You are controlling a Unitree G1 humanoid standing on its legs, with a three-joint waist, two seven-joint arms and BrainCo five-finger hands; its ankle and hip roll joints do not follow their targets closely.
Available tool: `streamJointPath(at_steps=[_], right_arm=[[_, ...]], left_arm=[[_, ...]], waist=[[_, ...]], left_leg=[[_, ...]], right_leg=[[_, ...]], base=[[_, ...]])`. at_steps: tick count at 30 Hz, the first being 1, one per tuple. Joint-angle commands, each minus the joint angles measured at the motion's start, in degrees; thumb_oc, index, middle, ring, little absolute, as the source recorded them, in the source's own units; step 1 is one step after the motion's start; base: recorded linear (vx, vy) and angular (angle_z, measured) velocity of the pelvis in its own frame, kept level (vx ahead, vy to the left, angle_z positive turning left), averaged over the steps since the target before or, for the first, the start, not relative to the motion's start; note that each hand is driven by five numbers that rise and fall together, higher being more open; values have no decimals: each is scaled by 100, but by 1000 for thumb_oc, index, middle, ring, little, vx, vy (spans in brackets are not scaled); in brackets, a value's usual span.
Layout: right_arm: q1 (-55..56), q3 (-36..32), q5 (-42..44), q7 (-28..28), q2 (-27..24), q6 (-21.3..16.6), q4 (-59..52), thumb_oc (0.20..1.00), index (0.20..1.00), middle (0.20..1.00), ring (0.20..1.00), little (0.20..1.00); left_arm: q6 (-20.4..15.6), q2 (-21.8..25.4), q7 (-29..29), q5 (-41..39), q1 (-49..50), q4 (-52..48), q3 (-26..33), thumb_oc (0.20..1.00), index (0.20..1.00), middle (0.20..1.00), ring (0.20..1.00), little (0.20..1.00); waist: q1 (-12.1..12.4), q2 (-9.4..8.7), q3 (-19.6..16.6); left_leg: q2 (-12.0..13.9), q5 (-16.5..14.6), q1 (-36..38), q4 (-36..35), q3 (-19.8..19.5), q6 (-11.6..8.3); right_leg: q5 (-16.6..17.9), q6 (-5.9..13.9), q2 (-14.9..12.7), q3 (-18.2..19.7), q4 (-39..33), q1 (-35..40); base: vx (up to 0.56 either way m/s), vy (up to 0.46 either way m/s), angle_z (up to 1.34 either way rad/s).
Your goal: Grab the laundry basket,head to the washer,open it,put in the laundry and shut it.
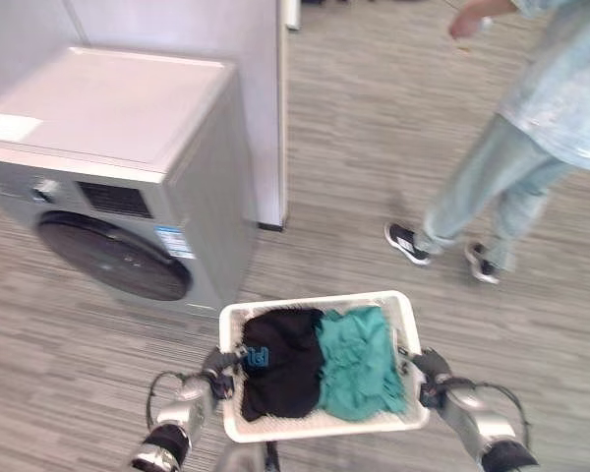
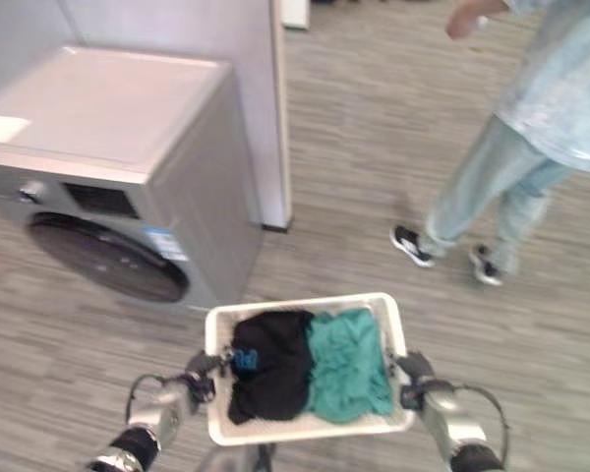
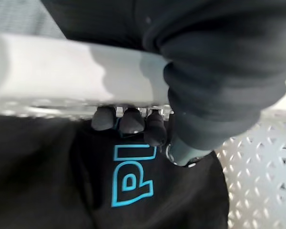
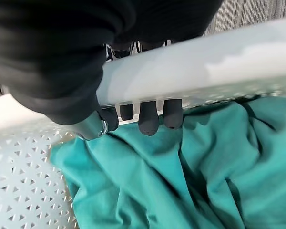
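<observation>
I carry the white perforated plastic laundry basket [image 1: 403, 317] of black and teal clothes, left hand [image 3: 128, 121] and right hand [image 4: 148, 119] curled round its rims, nearing the grey front-loading washer [image 1: 128, 187]; next, I judge, set it beside the shut door.

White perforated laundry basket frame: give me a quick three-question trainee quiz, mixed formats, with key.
1. True or false: the grey front-loading washer has its round dark door open.
2. Multiple choice: in the white perforated plastic laundry basket, the teal crumpled garment lies on which side of the black garment with blue print? A. robot's left B. robot's right C. underneath it
3. Fill in: the left hand and right hand each have fingers curled over the basket's ____.

Key: 1 false, the door is shut. 2 B. 3 rim.
</observation>
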Motion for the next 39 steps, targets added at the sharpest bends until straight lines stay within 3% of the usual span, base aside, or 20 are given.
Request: streamJointPath(at_steps=[1, 2, 3, 4, 6, 9, 19, 28, 39], right_arm=[[-414, 66, 150, 586, -67, -442, -454, 200, 200, 200, 200, 200], [-440, 57, 177, 584, -58, -447, -438, 200, 200, 200, 200, 200], [-438, 58, 177, 585, -57, -447, -437, 200, 200, 200, 200, 200], [-429, 57, 194, 533, -85, -469, -468, 200, 200, 200, 200, 200], [-416, 102, 203, 515, -90, -461, -414, 200, 200, 200, 200, 200], [-377, 96, 274, 526, -94, -478, -361, 200, 200, 200, 200, 200], [-22, 41, 284, 656, -219, -452, -655, 200, 200, 200, 200, 200], [187, 77, 720, 838, -56, -485, -44, 200, 200, 200, 200, 200], [203, 168, 805, 916, 64, -464, -46, 200, 200, 200, 200, 200]], left_arm=[[-426, 324, 215, 2, -340, -128, 423, 200, 200, 200, 200, 200], [-423, 315, 215, -4, -359, -112, 423, 200, 200, 200, 200, 200], [-423, 316, 215, -4, -357, -111, 422, 200, 200, 200, 200, 200], [-428, 294, 265, 37, -422, -137, 368, 200, 200, 200, 200, 200], [-420, 229, 222, 30, -464, -124, 293, 200, 200, 200, 200, 200], [-450, 97, 215, 0, -363, -115, 310, 200, 200, 200, 200, 200], [-478, -46, 173, 32, -536, -161, 85, 200, 200, 200, 200, 200], [-437, -35, 79, 124, -560, 175, -64, 200, 200, 200, 200, 200], [-447, 102, 67, 152, -456, 323, 86, 200, 200, 200, 200, 200]], waist=[[91, 227, -166], [47, 172, -165], [12, 181, -140], [-47, 122, -144], [11, 86, -171], [136, 72, -349], [215, 71, -405], [487, -5, -427], [579, -91, -473]], left_leg=[[622, -294, 154, 314, 260, -964], [503, -371, 239, 316, 222, -989], [508, -386, 271, 319, 185, -992], [400, -510, 242, 462, 65, -1052], [411, -468, 220, 496, 52, -1096], [390, -485, 242, 394, 60, -1126], [312, -570, 243, 400, -124, -1152], [249, -541, 335, 332, -310, -1174], [222, -550, 424, 253, -433, -1180]], right_leg=[[1066, 30, -822, -130, -2472, -371], [983, -45, -891, -262, -3298, -384], [986, -42, -890, -303, -3356, -306], [1064, -113, -922, -139, -4211, -87], [1008, -192, -877, -5, -4508, 164], [1030, -232, -953, -298, -5018, 582], [971, -236, -980, -560, -5268, 927], [925, -201, -1007, -855, -5268, 1085], [910, -192, -1011, -1008, -5313, 1176]], base=[[192, 42, 5], [152, 7, 1], [185, -53, 7], [141, -45, 23], [108, -55, 73], [83, -57, 63], [55, -15, 21], [29, 2, 10], [33, -19, 11]])
